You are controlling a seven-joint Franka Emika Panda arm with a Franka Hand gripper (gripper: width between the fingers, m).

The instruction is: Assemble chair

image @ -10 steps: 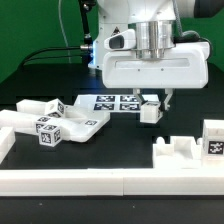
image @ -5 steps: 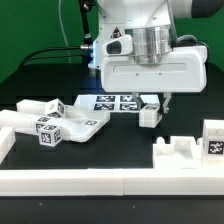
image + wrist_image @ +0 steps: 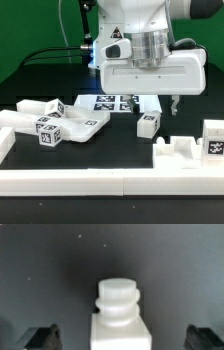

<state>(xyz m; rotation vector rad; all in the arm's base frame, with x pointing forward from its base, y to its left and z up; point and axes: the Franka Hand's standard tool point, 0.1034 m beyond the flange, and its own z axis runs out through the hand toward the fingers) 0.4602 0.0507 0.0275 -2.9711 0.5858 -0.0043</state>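
A small white chair piece (image 3: 148, 124) with a rounded peg end (image 3: 118, 296) rests on the black table, slightly tilted, just in front of the marker board (image 3: 112, 102). My gripper (image 3: 155, 103) hangs right above it, open. In the wrist view the two dark fingers (image 3: 41, 337) stand well clear of the piece's sides, so the gripper (image 3: 122, 339) holds nothing. More white chair pieces with tags (image 3: 47, 128) lie in a heap at the exterior view's left, on and beside a flat panel (image 3: 88, 124).
A white notched bracket (image 3: 183, 152) sits at the exterior view's right front, with a tagged block (image 3: 213, 140) beyond it. A long white border rail (image 3: 100, 181) runs along the front edge. Black cables hang behind the arm.
The jaws have spread open and let go of the small peg piece. The piece now sits a little lower and further toward the exterior view's left, tilted on the table.
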